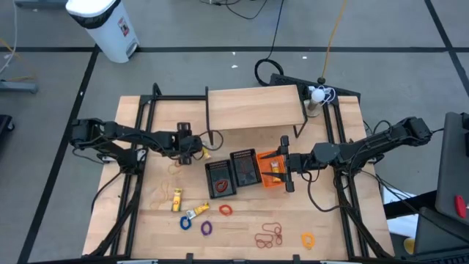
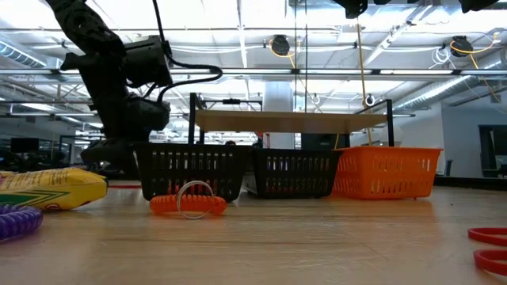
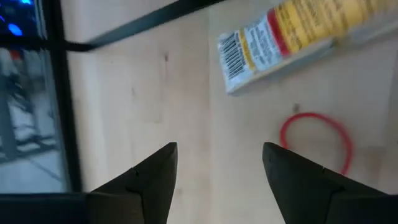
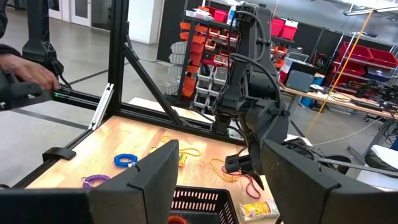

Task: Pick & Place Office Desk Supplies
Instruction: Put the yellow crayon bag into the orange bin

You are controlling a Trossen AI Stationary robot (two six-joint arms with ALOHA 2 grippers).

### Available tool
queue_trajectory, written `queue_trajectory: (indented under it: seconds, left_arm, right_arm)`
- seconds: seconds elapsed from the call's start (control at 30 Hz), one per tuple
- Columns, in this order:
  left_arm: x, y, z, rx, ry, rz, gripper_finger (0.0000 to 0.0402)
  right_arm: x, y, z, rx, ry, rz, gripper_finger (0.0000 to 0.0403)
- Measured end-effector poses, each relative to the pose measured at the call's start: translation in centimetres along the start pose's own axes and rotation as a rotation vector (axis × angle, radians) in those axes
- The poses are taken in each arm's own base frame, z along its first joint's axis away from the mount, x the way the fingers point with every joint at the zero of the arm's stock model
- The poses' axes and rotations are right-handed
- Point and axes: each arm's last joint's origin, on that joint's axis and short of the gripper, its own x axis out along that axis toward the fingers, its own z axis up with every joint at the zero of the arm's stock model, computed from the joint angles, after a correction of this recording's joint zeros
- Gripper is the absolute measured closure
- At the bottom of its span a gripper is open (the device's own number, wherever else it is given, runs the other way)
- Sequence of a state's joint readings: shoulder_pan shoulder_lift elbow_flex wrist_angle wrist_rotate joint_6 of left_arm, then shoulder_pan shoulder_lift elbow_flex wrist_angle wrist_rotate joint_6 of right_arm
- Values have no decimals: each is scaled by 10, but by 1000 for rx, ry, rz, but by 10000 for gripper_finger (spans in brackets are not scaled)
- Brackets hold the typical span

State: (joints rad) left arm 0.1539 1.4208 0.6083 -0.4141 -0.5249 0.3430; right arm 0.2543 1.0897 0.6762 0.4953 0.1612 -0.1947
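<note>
The office desk supplies lie loose on the wooden table: a yellow box point(image 3: 292, 37) and a thin red loop point(image 3: 314, 134) just beyond my left gripper point(image 3: 217, 155), which stands open and tipped down over bare wood, left of the black baskets point(image 1: 194, 147). More supplies lie toward the near edge: a second yellow box point(image 1: 176, 199), a blue ring point(image 1: 185, 222), a purple ring point(image 1: 207, 229), an orange ring point(image 1: 225, 210) and red loops point(image 1: 269, 236). My right gripper point(image 1: 286, 165) is open and level above the orange basket point(image 1: 270, 170), holding nothing.
Two black baskets point(image 1: 220, 178) point(image 1: 244, 167) stand beside the orange one at mid-table. A raised wooden shelf point(image 1: 255, 107) on a black frame spans the far side. A yellow loop point(image 1: 308, 239) lies near the front edge. A person's hand point(image 4: 25, 68) shows beyond the table.
</note>
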Motion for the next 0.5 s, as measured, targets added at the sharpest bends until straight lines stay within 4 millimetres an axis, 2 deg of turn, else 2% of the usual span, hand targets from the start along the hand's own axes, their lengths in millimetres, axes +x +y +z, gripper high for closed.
queue_trajectory:
  seconds: [0.13,0.23,0.5]
  left_arm:
    - [0,1,2,106,-8,24,164]
    - [0,2,6,124,-51,27,164]
    - [-2,0,15,141,-205,-112,165]
  right_arm:
    - [0,0,0,-6,5,1,183]
    - [0,0,-1,-9,6,1,184]
    - [0,0,-1,-9,8,-1,184]
